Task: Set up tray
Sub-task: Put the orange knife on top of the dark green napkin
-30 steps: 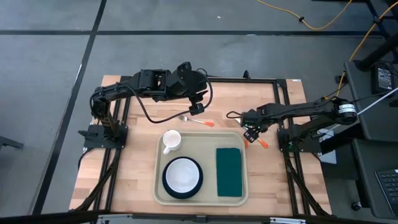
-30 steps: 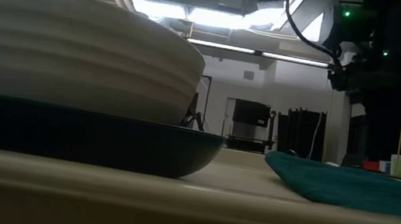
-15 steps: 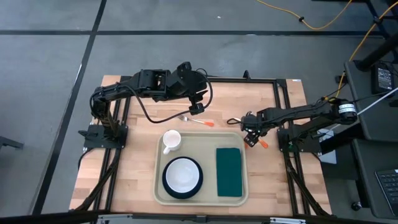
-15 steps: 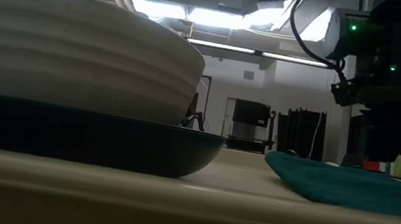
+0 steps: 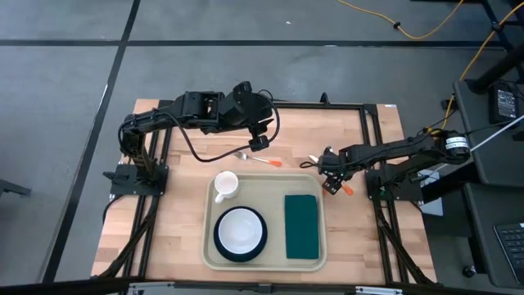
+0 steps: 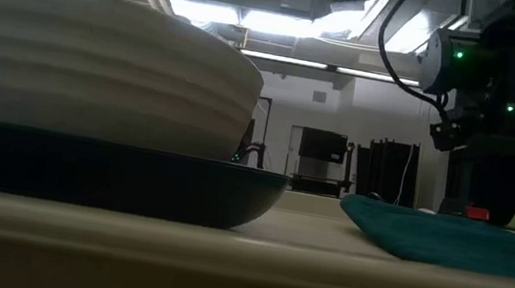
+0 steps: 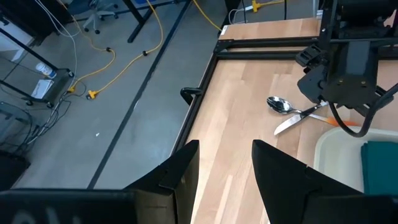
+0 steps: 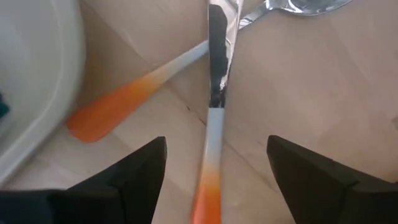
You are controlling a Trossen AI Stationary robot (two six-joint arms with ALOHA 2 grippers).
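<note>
The left claw [image 5: 259, 141] hangs over the back of the worktop [image 5: 176, 209] with its fingers apart, holding nothing, near a fork [image 5: 255, 159] with an orange handle. The tray [image 5: 264, 190] lies at the front centre of the worktop and carries a white cup [image 5: 225, 185], a bowl on a dark plate [image 5: 240, 233] and a green napkin [image 5: 301, 225]. Just beside the tray's far right corner, the right claw [image 5: 326, 166] is low over the orange-handled knife [image 8: 211, 134] and spoon [image 8: 130, 91], fingers spread on either side of the knife, gripping nothing.

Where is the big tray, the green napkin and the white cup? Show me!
tray [image 5: 264, 263], high view, bare near rim strip of the beige tray.
green napkin [image 5: 301, 225], high view, middle of the cloth.
white cup [image 5: 226, 183], high view, inside of the cup's round mouth.
</note>
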